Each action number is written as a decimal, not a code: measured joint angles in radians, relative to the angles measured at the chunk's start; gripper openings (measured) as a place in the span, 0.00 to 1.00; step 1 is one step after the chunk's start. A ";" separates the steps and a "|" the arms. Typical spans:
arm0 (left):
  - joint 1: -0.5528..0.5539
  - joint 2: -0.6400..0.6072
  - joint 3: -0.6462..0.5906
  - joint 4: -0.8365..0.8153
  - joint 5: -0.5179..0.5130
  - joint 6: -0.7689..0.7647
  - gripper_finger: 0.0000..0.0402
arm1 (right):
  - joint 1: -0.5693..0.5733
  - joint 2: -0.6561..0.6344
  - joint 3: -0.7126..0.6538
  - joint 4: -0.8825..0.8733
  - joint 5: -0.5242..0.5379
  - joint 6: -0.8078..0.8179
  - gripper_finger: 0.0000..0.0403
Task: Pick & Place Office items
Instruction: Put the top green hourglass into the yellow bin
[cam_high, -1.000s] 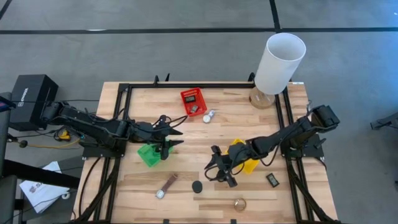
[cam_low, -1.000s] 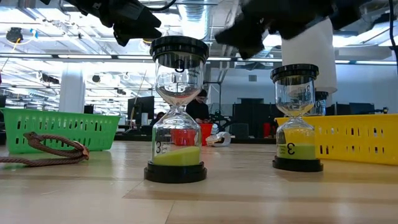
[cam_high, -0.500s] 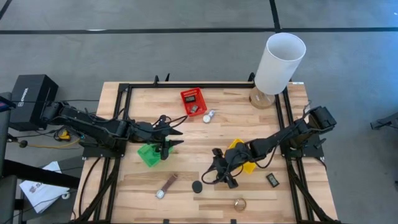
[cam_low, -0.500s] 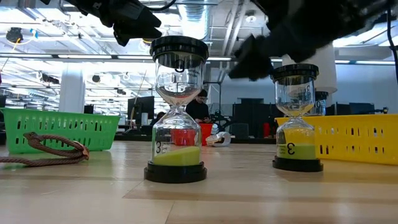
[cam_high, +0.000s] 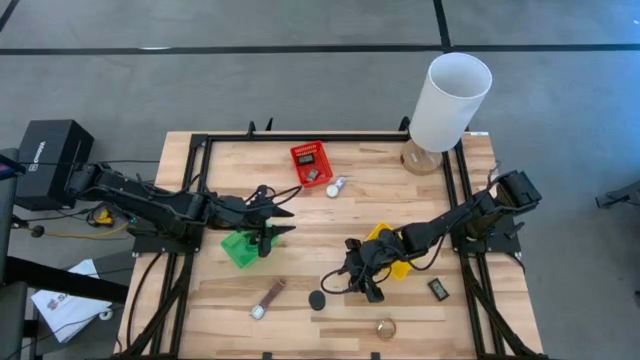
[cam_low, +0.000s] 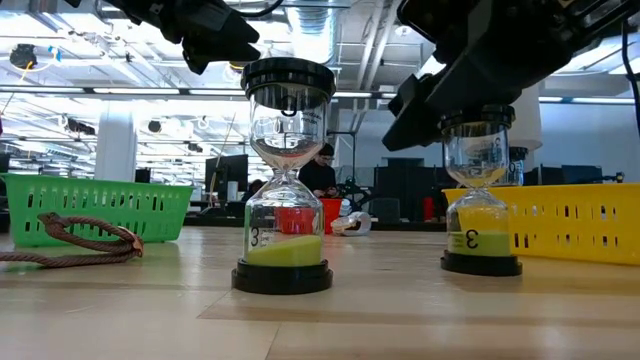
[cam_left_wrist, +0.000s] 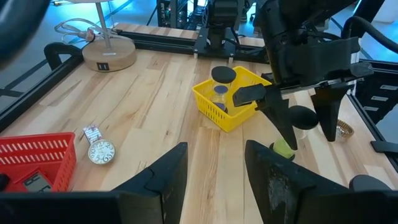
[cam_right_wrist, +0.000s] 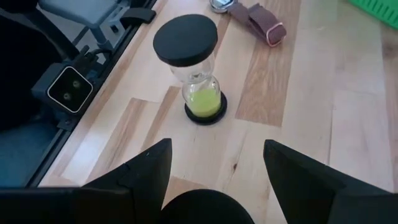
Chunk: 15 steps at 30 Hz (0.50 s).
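The right gripper (cam_high: 358, 283), lower centre of the high view, has its jaws spread wide and empty, straddling the black cap of a glass sand timer with green sand (cam_right_wrist: 205, 214) that stands upright just beside the yellow plastic basket (cam_high: 392, 248); I judge the jaws are set either side of the cap so that closing would take the timer by its top; a second sand timer of the same make (cam_right_wrist: 194, 68) stands free a little further on, near a brown-strapped wristwatch (cam_high: 267, 298) lying flat at lower left of centre; the left gripper (cam_high: 274, 222) hangs over the green plastic basket (cam_high: 239, 249) at left of centre, jaws parted about halfway with nothing between them, seemingly waiting; a red plastic basket (cam_high: 309, 163) sits at upper centre with a metal-banded wristwatch beside it on the wooden worktop (cam_high: 230, 310); a gold round piece (cam_high: 385, 327) and a small dark rectangular item (cam_high: 438, 289) lie at lower right, apart; each timer's lower bulb carries a "3" in the low view; no brand is legible.
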 joint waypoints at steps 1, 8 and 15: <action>0.000 0.000 0.000 0.000 0.000 0.000 0.39 | 0.002 0.000 0.000 -0.001 0.000 0.001 0.61; 0.000 0.000 0.000 0.000 0.000 0.000 0.39 | 0.011 0.003 -0.003 -0.008 0.000 -0.009 0.61; 0.000 0.000 0.000 0.001 -0.001 0.002 0.39 | 0.017 -0.013 0.042 -0.060 0.000 -0.014 0.61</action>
